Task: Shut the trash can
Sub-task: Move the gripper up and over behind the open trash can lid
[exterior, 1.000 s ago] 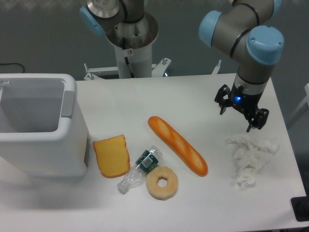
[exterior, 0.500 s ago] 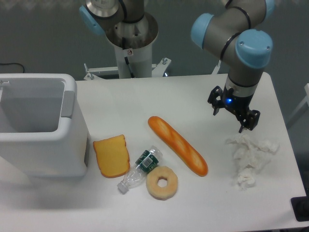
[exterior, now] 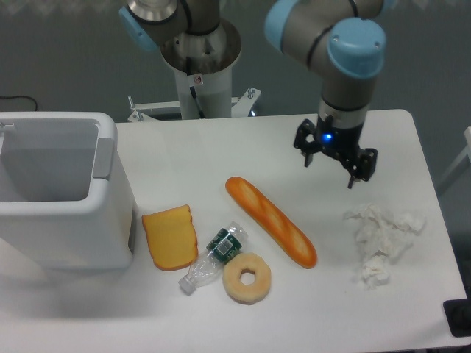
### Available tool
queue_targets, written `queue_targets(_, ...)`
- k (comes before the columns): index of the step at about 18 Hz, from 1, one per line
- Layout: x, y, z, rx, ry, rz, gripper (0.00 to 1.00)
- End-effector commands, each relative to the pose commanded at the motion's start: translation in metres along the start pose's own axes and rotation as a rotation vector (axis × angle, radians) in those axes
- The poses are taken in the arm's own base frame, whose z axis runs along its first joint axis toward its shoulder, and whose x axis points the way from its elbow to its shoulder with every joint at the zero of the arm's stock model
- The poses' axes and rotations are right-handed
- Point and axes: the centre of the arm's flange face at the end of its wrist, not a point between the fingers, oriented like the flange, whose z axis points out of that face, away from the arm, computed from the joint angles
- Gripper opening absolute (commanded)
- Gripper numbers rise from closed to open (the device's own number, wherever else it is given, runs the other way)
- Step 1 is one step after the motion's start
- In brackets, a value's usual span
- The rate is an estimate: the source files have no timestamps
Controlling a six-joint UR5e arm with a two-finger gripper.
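The trash can [exterior: 66, 220] is a large white boxy bin at the table's left edge, its top open so the grey inside shows; a grey tab [exterior: 104, 157] sits on its right side. The lid itself cannot be made out from this view. My gripper [exterior: 331, 170] hangs above the table right of centre, far to the right of the can, open, with nothing between its fingers.
A long baguette [exterior: 271, 220] lies diagonally at the centre. A slice of bread [exterior: 170, 237], a crushed plastic bottle [exterior: 213, 257] and a doughnut [exterior: 246, 277] lie beside the can's right front. Crumpled white tissue [exterior: 381, 239] sits at the right.
The arm has swung left and toward the back, carrying the open gripper away from the tissue toward the table's middle. Nothing else moved.
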Motion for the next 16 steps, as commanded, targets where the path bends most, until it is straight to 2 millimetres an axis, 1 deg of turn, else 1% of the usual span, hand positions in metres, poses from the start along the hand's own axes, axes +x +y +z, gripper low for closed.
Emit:
queue_targets(2,0.030,-0.011,-0.020,0.023,-0.018,0.000,1.00)
queue_targets(5,0.067,-0.012,-0.053,0.098,-0.026,-0.070,1.00)
queue_targets(7,0.092,-0.007,-0.077,0.148,-0.037,-0.113,1.00)
queue_targets(9,0.119,-0.016,-0.097,0.194,-0.028,-0.145,1.00)
queue_targets(13,0.168,-0.034,-0.127,0.259,0.000,-0.217,1.00)
queue_targets(14,0.180,-0.038,-0.132,0.275,0.014,-0.239,1.00)
queue_targets(16,0.198,-0.048,-0.136,0.298,0.047,-0.272,1.00)
